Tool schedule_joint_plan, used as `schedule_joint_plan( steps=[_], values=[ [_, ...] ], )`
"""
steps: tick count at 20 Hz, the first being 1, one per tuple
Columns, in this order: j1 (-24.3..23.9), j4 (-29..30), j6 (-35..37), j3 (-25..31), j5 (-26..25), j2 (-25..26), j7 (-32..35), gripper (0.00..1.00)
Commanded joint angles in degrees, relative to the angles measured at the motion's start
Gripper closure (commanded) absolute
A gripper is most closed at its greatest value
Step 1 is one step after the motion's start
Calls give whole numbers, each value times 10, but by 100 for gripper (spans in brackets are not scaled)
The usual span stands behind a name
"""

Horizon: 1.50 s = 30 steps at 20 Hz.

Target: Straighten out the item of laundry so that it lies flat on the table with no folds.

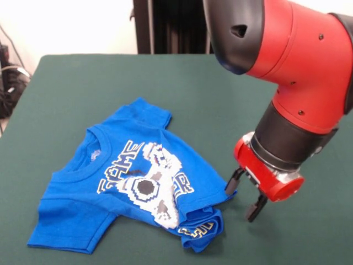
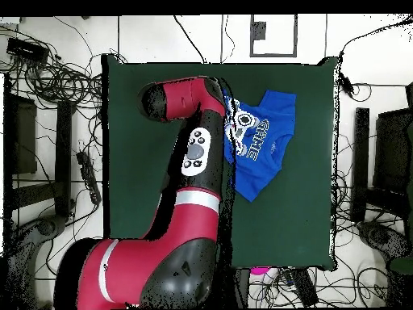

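The item of laundry (image 1: pixel 127 182), a bright blue T-shirt with a pixel controller print, lies on the dark green table (image 1: pixel 220 94) left of centre in the front view. Its hem is bunched and folded over at the lower right, hiding part of the lettering. My gripper (image 1: pixel 246 197) hovers just right of that bunched corner, open, with nothing between its two black fingers. In the overhead view the shirt (image 2: pixel 262 149) shows at the table's (image 2: pixel 298 218) upper right, and the arm hides its left edge and the gripper.
The red and black arm (image 2: pixel 189 161) spans the table's middle in the overhead view. Cables and equipment ring the table outside its edges.
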Motion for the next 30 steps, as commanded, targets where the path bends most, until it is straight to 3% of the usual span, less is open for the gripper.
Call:
schedule_joint_plan(
  steps=[1, 8, 14, 19, 23, 30],
  values=[
    [-8, 113, -34, 78, -19, -7, -99, 0],
    [39, 123, -129, -9, -72, 7, 33, 0],
    [51, 106, -185, -50, -97, 34, 82, 0],
    [45, 116, -202, -40, -83, 34, 70, 0],
    [18, 145, -205, 23, -51, 21, 31, 0],
    [22, 186, -220, 27, -28, 12, 70, 0]
  ],
)
